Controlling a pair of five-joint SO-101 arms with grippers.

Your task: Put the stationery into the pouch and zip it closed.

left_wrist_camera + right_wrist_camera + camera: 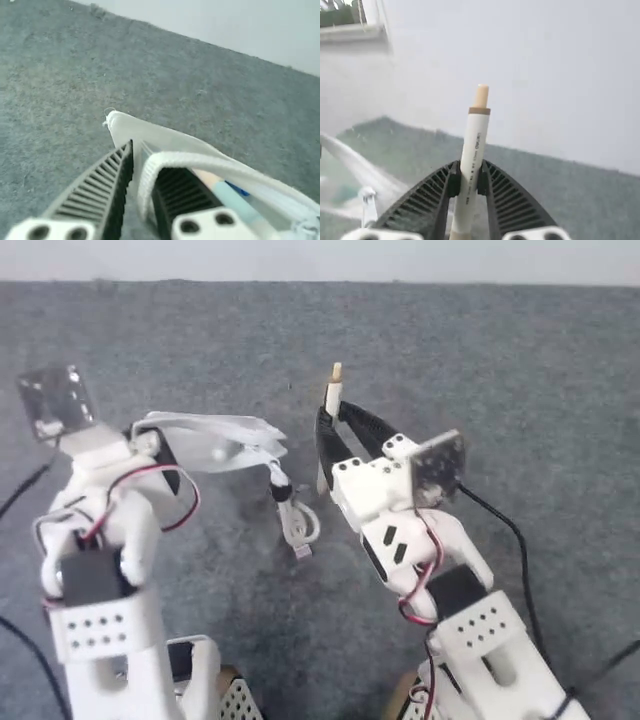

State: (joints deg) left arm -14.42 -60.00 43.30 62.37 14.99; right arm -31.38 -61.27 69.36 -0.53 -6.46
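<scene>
A translucent white pouch (215,445) is held up above the grey carpet, and my left gripper (160,445) is shut on its rim. In the left wrist view the black fingers (112,180) pinch the pouch edge (165,160), with blue and peach stationery (225,192) seen inside. My right gripper (335,420) is shut on a white pen (332,395) with a tan tip, held upright just right of the pouch. The right wrist view shows the pen (474,150) clamped between the pads. The pouch's zip pull and cord (293,518) trail toward the front.
Grey carpet (480,360) stretches behind and to the right of the arms. Black cables (515,540) run along the carpet beside both arm bases. A pale wall rises at the back.
</scene>
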